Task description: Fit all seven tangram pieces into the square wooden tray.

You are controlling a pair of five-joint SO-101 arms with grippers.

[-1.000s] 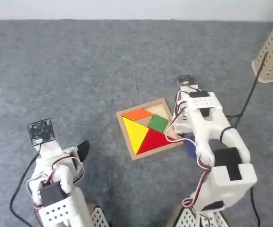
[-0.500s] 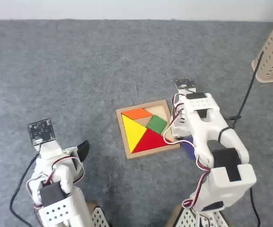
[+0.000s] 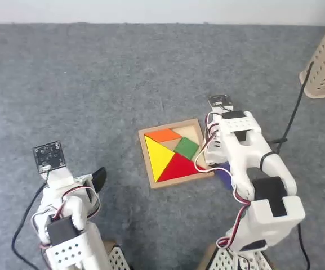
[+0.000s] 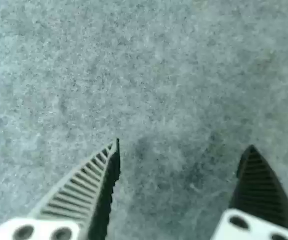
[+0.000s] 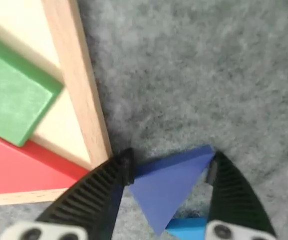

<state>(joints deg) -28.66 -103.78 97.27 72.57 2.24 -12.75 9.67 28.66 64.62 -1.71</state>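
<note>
Here, the right tool [image 5: 171,162] is partly closed, its two fingers [image 5: 109,185] pressing the sides of the blue triangle [image 5: 166,187]. That triangle lies on the grey surface [image 5: 208,75] just outside the wooden tray [image 5: 84,90], near the surface's middle. A lighter blue piece [image 5: 186,227] beside it is mostly cut off, so its shape is unclear. The tray holds an orange piece [image 3: 163,135], yellow triangle [image 3: 159,157], red triangle [image 3: 179,166] and green square [image 3: 187,147]. The left tool [image 4: 183,145] is wide open, holding nothing, toward the near edge.
</note>
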